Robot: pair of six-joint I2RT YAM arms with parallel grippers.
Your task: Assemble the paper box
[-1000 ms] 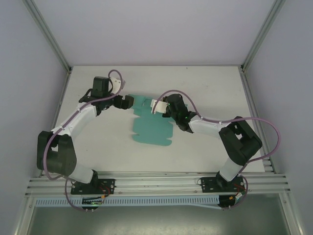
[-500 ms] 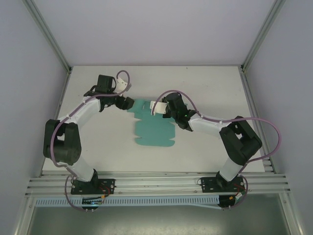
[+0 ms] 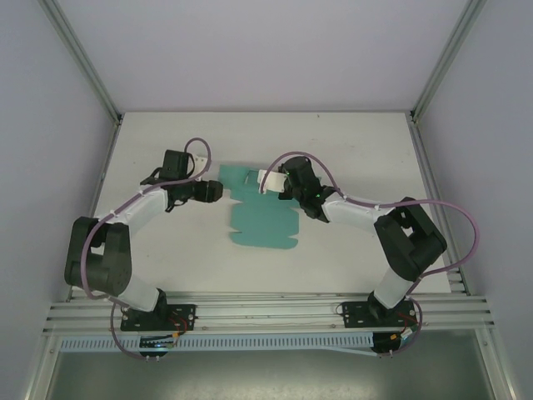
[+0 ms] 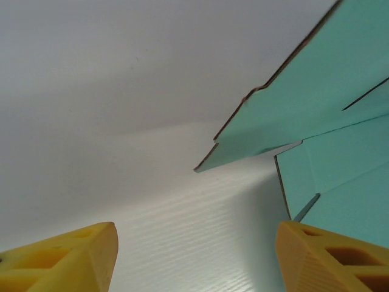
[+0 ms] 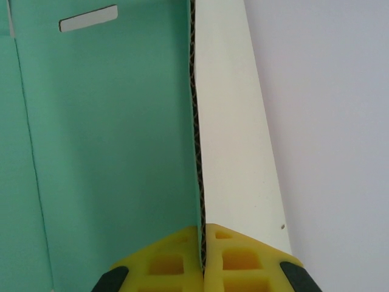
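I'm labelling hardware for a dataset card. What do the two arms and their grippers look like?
The left arm and right arm share black joints, white links and looping purple cables. The left gripper and right gripper have yellow wedge fingers with square recesses.

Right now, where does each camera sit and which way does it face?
Top external: above, behind the bases, looking down on table, both arms, paper box.
Left wrist: low, facing the box's edge past the open left claw.
Right wrist: looking along the raised flap the right claw pinches.
Shared: the paper box.
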